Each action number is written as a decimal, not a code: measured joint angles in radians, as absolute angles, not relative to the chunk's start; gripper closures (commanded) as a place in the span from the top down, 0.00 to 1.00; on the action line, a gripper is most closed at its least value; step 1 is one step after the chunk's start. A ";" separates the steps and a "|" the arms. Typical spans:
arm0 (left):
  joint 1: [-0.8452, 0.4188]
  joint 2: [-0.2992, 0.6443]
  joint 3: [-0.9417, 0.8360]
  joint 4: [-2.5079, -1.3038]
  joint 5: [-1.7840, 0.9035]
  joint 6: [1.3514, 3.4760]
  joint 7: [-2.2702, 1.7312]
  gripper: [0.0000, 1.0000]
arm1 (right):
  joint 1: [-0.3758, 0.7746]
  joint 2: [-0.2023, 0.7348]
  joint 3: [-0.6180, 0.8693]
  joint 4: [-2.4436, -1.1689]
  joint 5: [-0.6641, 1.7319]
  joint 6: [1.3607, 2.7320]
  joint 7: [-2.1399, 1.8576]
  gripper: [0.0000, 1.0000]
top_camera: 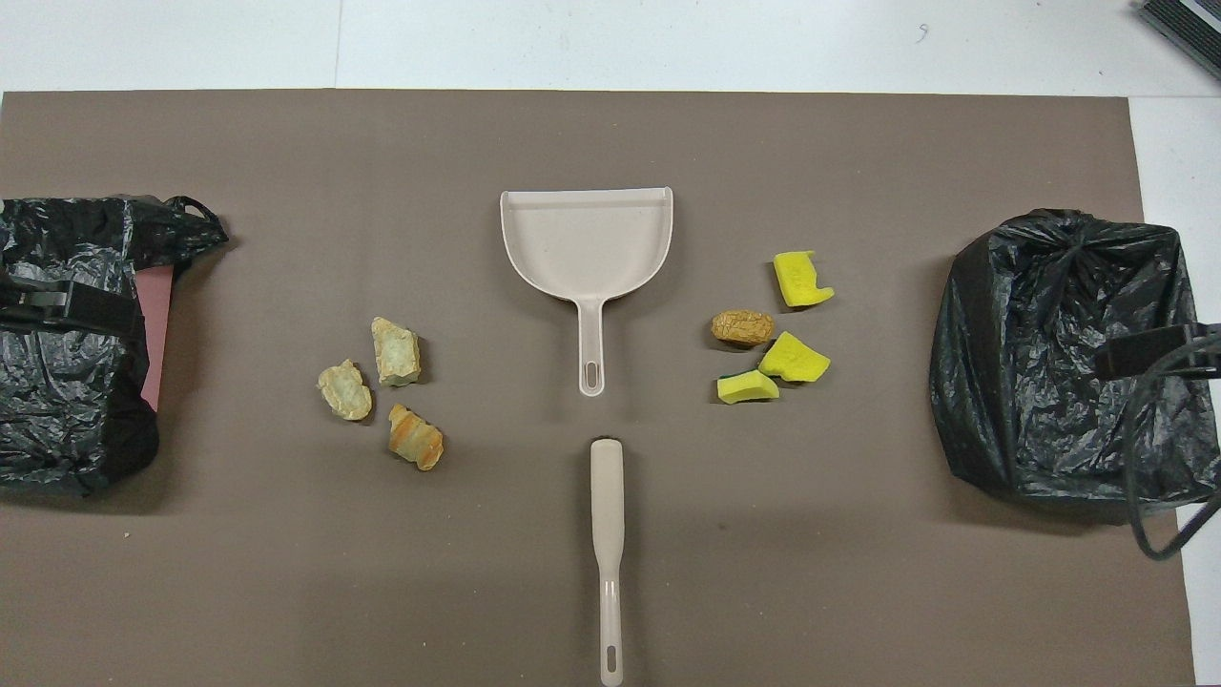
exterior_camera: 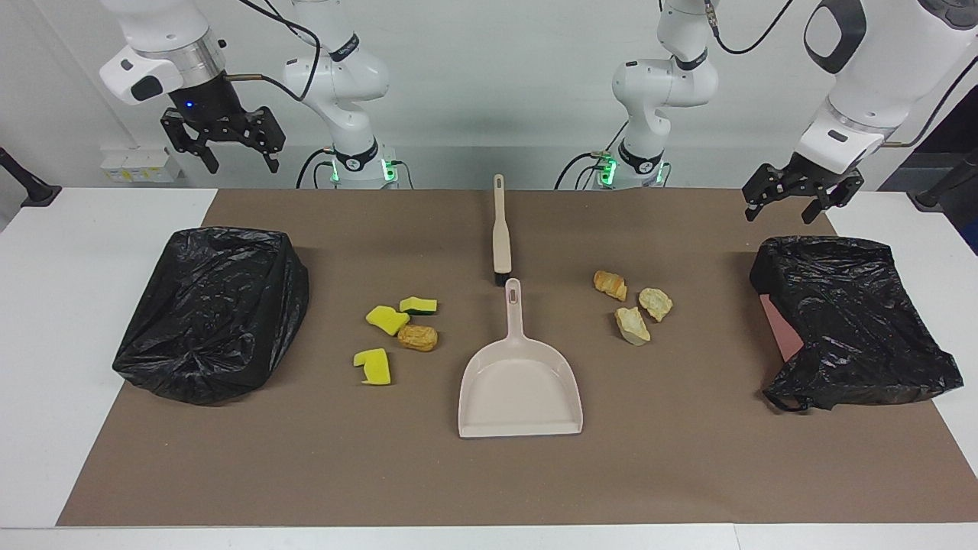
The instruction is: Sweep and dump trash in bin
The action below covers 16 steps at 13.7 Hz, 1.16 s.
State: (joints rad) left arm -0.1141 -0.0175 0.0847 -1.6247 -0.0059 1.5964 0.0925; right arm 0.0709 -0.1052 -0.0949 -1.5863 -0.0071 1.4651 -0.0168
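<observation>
Nothing is swept yet: both arms wait raised with fingers spread and empty, the right gripper (exterior_camera: pixel 223 149) over the table edge by one black-bagged bin (exterior_camera: pixel 214 312), the left gripper (exterior_camera: pixel 802 200) just above the other bin (exterior_camera: pixel 852 321). Taking the dustpan (exterior_camera: pixel 519 382) at mid-table as the clock's centre in the facing view, the brush (exterior_camera: pixel 501 233) lies at twelve o'clock, its bristles just off the pan's handle. The trash sits in two clusters: three yellow sponge pieces (exterior_camera: pixel 386 318) and one bread lump (exterior_camera: pixel 418 338) at ten o'clock, three more lumps (exterior_camera: pixel 633 325) at two. The next move likely calls for gripping both tools by their handles.
</observation>
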 measured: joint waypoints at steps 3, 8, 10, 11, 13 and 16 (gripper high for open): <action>-0.114 -0.018 0.085 -1.625 -0.006 1.589 0.093 1.00 | 0.071 -0.105 -0.095 -1.586 -0.007 1.465 -0.017 1.00; -0.116 -0.021 0.078 -1.625 -0.006 1.572 0.093 1.00 | 0.071 -0.105 -0.095 -1.586 -0.007 1.465 -0.017 1.00; -0.119 -0.022 0.076 -1.625 -0.006 1.572 0.093 1.00 | 0.071 -0.105 -0.095 -1.586 -0.007 1.465 -0.017 1.00; -0.119 -0.023 0.076 -1.625 -0.006 1.572 0.093 1.00 | 0.071 -0.105 -0.095 -1.586 -0.007 1.465 -0.017 1.00; -0.120 -0.023 0.076 -1.625 -0.006 1.572 0.093 1.00 | 0.071 -0.105 -0.095 -1.586 -0.007 1.465 -0.017 1.00; -0.117 -0.023 0.080 -1.625 -0.006 1.571 0.093 1.00 | 0.071 -0.105 -0.095 -1.586 -0.007 1.465 -0.017 1.00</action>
